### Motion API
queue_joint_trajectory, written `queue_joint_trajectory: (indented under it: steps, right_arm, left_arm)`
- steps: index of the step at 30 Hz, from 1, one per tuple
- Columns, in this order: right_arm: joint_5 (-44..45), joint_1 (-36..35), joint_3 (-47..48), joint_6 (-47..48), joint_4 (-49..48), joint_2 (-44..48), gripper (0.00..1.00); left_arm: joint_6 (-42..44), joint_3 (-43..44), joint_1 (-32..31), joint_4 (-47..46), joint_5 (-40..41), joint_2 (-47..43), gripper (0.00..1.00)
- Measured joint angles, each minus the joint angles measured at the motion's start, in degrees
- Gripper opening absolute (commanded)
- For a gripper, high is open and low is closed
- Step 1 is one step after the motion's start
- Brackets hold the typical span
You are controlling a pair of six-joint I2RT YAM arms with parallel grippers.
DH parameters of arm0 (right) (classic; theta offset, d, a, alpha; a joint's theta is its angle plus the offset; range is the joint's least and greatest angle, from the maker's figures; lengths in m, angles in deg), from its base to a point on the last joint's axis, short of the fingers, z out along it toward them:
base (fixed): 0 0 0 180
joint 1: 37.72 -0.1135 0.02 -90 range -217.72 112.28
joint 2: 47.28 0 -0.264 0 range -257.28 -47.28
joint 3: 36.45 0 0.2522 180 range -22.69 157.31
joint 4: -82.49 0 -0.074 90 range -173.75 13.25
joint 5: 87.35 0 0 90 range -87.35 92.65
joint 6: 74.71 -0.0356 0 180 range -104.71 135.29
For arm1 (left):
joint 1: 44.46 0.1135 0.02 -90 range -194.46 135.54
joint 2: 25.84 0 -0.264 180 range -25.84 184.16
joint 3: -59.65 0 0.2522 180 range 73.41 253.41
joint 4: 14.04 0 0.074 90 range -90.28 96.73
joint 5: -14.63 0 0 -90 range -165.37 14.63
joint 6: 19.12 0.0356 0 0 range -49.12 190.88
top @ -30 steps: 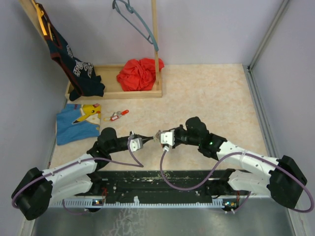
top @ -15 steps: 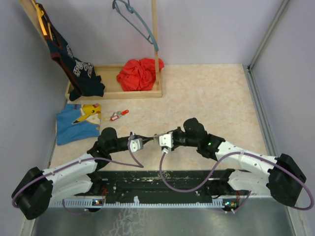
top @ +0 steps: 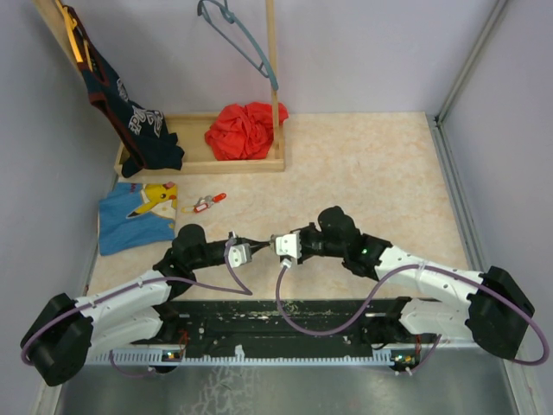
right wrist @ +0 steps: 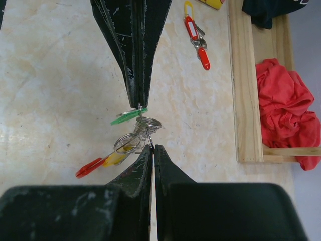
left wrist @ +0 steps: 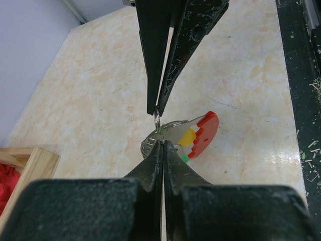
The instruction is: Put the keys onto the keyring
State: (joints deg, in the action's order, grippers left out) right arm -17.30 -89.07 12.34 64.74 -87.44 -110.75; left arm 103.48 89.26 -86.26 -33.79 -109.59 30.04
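**Keyring job looking partway done**

The left gripper (left wrist: pixel 163 144) and right gripper (left wrist: pixel 156 106) are pinching shut on the keyring (right wrist: pixel 142 128) above the tabletop's (top: pixel 363 164) near edge. Red, yellow and green keys (left wrist: pixel 204 129) are hanging from it. Other keys (top: pixel 210 202) are lying near the left edge, seemingly left to add. No readable writing is showing.

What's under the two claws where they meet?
A bunch of metal rings with a green tag, yellow tag and red tag, over the table. The left claw and right claw are both shut on it, and their tips cover the spot where they pinch.
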Motion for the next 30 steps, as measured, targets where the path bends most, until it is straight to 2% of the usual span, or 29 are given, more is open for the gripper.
queue_joint_trajectory:
  steps: [30]
  right_arm:
    - [1.11,-0.68,1.36,-2.19,0.92,-1.14,0.00]
  left_arm:
    - [-0.26,0.09,-0.22,-1.22,0.02,0.26,0.00]
